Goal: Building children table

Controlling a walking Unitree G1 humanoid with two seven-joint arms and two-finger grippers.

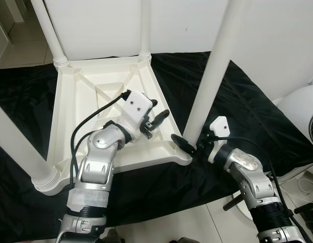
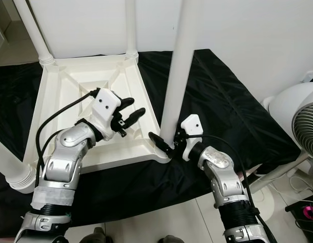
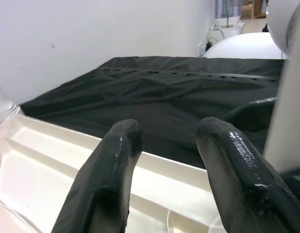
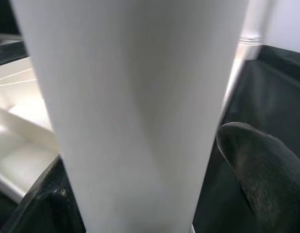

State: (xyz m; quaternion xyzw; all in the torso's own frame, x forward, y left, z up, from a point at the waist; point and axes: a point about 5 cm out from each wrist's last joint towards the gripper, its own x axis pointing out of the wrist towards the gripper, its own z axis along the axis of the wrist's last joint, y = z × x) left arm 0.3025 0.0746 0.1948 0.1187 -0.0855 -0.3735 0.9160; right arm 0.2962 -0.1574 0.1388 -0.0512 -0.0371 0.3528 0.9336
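A white plastic children's table (image 1: 80,96) lies upside down on a black cloth (image 1: 252,101), its legs pointing up. My right gripper (image 1: 191,144) is shut on the near-right leg (image 1: 212,76) just above its corner socket. In the right wrist view the leg (image 4: 135,111) stands between the two black fingers (image 4: 259,165). My left gripper (image 1: 157,114) hovers open over the table's underside near its right rim, holding nothing. The left wrist view shows its fingertips (image 3: 223,145) apart above the white rim.
Three more legs stand in the other corners: far left (image 1: 50,30), far right (image 1: 145,25) and near left (image 1: 20,152). A white fan (image 1: 303,116) stands at the right, with cables on the tiled floor (image 1: 197,223). A white wall is close behind.
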